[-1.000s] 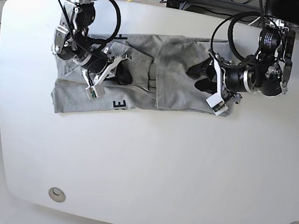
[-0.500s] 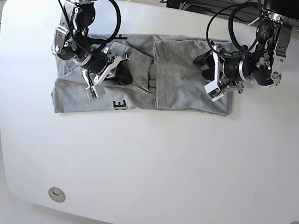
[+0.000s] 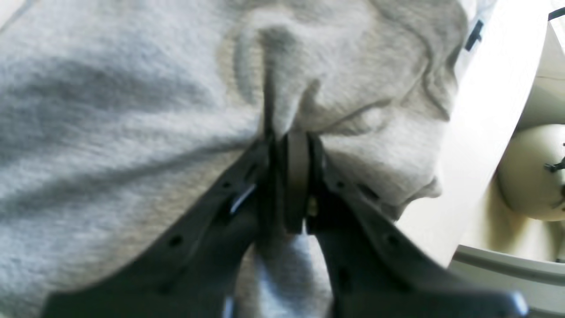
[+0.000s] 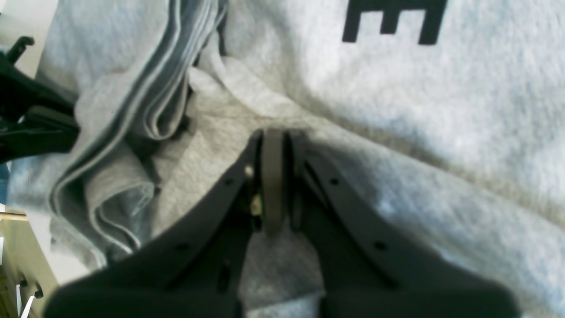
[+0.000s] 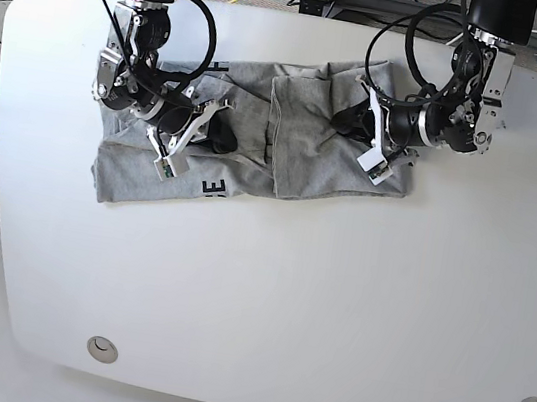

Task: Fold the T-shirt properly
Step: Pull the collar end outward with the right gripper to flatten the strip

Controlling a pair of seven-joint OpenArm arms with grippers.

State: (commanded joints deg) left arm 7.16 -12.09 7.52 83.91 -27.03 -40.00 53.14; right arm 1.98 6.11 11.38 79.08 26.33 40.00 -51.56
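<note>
The white table (image 5: 265, 292) carries the grey T-shirt (image 5: 301, 155), spread across its far half with one panel folded over the middle and a black letter showing at the near edge. The left gripper (image 3: 289, 145) is clamped on a pinched ridge of shirt fabric near the table's edge. The right gripper (image 4: 273, 145) is closed and only resting on the cloth below the letter E (image 4: 390, 20).
</note>
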